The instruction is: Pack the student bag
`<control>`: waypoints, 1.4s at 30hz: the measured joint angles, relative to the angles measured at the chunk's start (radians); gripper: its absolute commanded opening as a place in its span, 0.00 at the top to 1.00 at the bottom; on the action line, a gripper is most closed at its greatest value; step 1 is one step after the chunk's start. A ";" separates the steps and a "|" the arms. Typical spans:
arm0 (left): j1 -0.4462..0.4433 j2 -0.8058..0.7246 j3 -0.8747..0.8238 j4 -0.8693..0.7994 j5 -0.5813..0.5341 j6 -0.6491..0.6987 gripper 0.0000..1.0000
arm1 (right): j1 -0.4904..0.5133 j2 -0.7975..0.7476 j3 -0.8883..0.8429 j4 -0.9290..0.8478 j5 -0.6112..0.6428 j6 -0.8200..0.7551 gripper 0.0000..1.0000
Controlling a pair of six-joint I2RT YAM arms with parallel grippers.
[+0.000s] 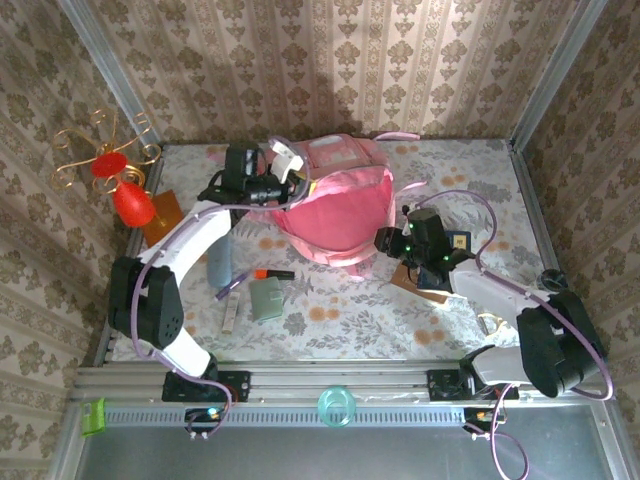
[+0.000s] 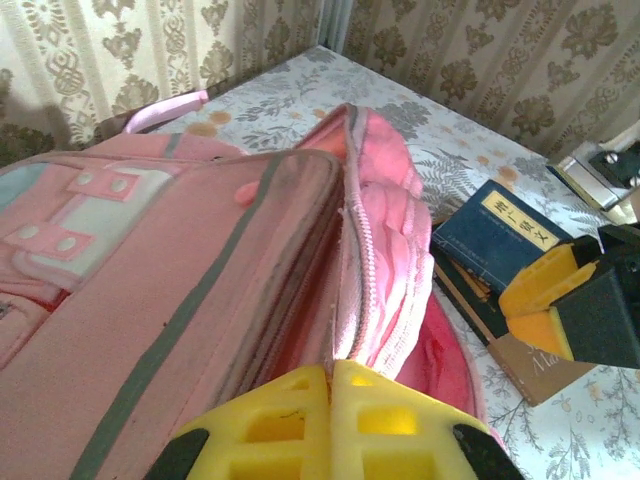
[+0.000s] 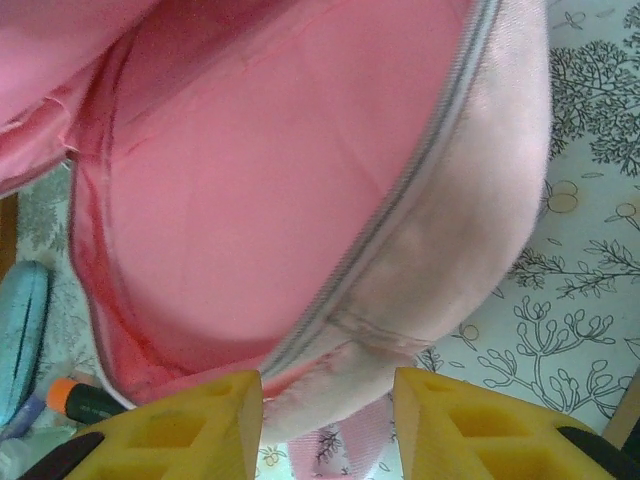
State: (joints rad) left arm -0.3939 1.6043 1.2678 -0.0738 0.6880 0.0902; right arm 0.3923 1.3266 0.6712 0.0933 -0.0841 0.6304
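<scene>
Left gripper (image 2: 331,372) is clenched on the zip rim of the one student bag (image 1: 340,205), a pink backpack lying mid-table toward the far wall with its mouth gaping. Facing that mouth, the right gripper (image 3: 328,385) has its two yellow fingers parted at the lower rim, grasping nothing. One dark blue book (image 2: 495,245) lies just beside the bag on a brown cardboard piece (image 2: 530,365), close by the right arm. Near the left arm on the floral table (image 1: 400,320) lie one orange-capped marker (image 1: 272,273), one pale blue pouch (image 1: 218,262) and one grey-green wallet (image 1: 266,298).
</scene>
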 measured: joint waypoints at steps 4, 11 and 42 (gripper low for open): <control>0.043 0.000 0.000 0.000 0.006 -0.010 1.00 | -0.001 -0.005 0.014 -0.058 0.084 -0.029 0.49; 0.095 -0.008 -0.075 0.026 -0.007 -0.017 0.93 | -0.163 -0.010 0.043 -0.182 0.185 -0.060 0.21; -0.492 0.370 0.113 0.047 -0.319 -0.593 0.48 | -0.560 -0.058 -0.091 -0.381 -0.115 -0.022 0.42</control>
State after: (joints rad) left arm -0.8856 1.9739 1.3811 -0.0265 0.3687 -0.5030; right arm -0.1677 1.2682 0.5804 -0.2874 -0.1989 0.6086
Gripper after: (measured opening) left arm 0.549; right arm 0.607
